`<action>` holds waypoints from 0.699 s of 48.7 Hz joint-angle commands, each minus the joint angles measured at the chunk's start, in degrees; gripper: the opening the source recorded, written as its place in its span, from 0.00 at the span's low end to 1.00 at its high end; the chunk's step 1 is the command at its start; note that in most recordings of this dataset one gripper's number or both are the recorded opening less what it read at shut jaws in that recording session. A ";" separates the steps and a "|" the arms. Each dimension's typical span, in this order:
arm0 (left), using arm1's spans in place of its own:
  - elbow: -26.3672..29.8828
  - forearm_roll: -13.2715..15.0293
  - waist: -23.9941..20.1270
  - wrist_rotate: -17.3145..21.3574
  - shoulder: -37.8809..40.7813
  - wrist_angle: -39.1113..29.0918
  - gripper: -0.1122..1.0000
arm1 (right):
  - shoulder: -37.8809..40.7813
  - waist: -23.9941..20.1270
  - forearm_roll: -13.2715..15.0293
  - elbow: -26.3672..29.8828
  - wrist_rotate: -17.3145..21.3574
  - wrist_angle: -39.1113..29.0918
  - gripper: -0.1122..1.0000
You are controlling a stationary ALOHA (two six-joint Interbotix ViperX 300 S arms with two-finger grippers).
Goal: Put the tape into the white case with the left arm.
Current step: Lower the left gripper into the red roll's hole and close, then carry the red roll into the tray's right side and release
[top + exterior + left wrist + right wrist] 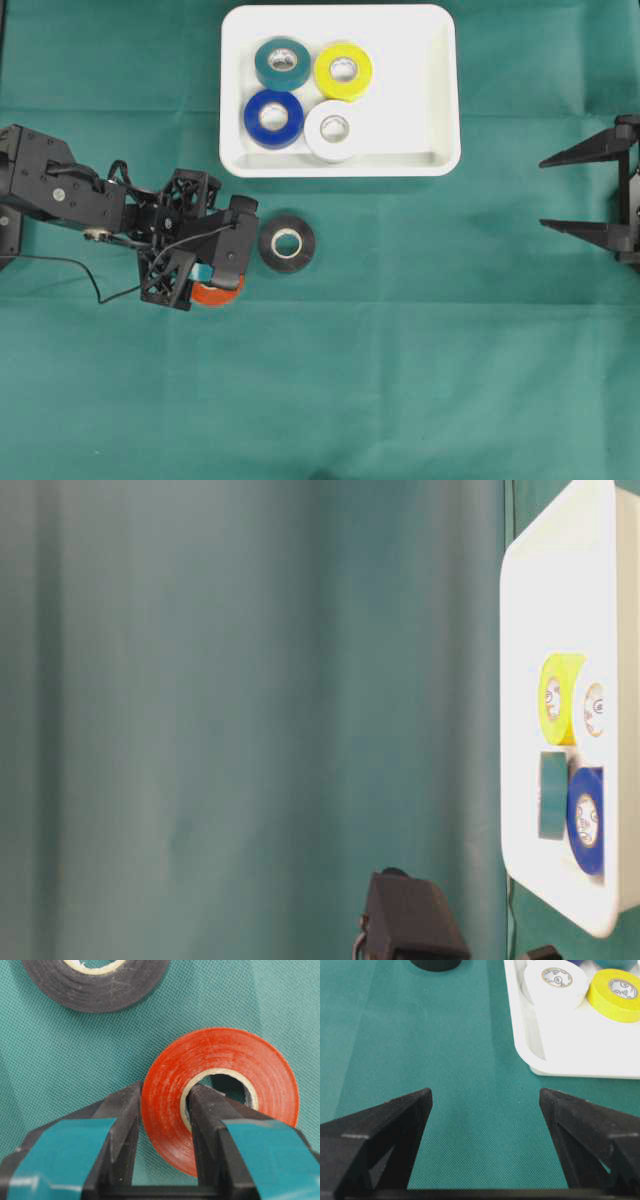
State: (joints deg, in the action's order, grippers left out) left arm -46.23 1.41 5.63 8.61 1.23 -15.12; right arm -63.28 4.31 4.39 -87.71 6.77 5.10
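Green cloth (420, 330): left gripper (162, 1105) clamps unlabelled red tape (220, 1060).

The left gripper (162, 1110) is clamped, one finger inside the red tape roll (220, 1095). The right gripper (485, 1102) is held spread wide.

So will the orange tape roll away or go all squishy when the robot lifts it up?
Probably not squishy: the orange tape keeps its round shape though the left gripper pinches its wall, one finger outside and one in the hole. It lies flat on the green cloth, so rolling seems unlikely. Its glossy side might slip slightly.
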 commanded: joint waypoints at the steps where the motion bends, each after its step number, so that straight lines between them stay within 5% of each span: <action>1: 1.14 -0.09 -0.18 -0.09 -0.97 0.09 0.32 | 0.35 0.09 0.09 0.62 0.00 0.35 0.66; 34: 3.78 0.09 2.46 -0.26 -12.48 -10.20 0.32 | 0.35 0.09 0.09 0.53 0.00 0.35 0.66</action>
State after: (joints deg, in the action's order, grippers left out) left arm -43.59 1.41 7.91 8.35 -9.32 -24.79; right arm -63.28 4.39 4.39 -87.63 6.77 5.10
